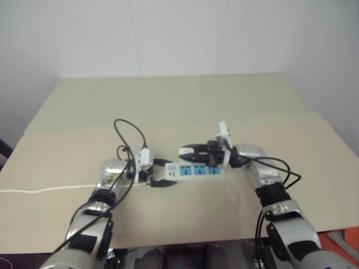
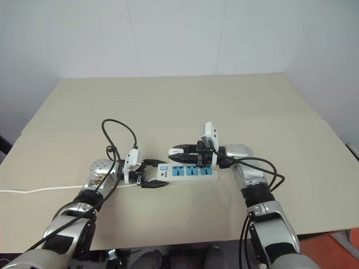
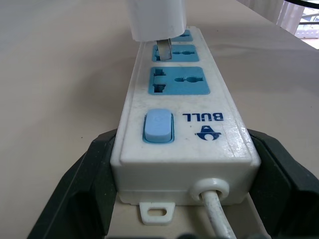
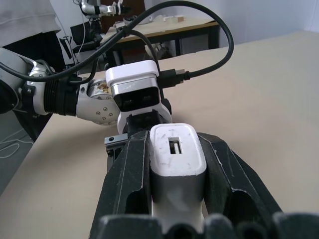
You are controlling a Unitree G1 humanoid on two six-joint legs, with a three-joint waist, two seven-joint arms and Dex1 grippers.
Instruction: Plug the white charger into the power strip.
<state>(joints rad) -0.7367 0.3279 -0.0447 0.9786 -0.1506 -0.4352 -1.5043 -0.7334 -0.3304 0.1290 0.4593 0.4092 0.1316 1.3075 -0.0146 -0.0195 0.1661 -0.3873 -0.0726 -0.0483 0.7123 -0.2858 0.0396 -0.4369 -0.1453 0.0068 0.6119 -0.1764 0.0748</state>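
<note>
**Charger poised over the strip's sockets**

The power strip (image 2: 188, 172) lies flat on the tan table (image 2: 185, 106), and everything else sits close around it. At its switch end, where the thin white cord (image 1: 50, 189) leaves it, the left gripper (image 2: 151, 179) has its black fingers (image 3: 82, 184) clamped on the strip's two long sides. From that end the blue switch (image 3: 158, 125) comes first, then the three blue socket panels in a row.

The right gripper (image 2: 178, 151) reaches in level from the strip's far end, jaws closed on the white charger (image 4: 175, 152), which sits squeezed between them. In the left wrist view the charger (image 3: 155, 19) hangs just above the middle socket panel, with a metal prong (image 3: 165, 49) at that panel; I cannot tell how far it has entered.
</note>
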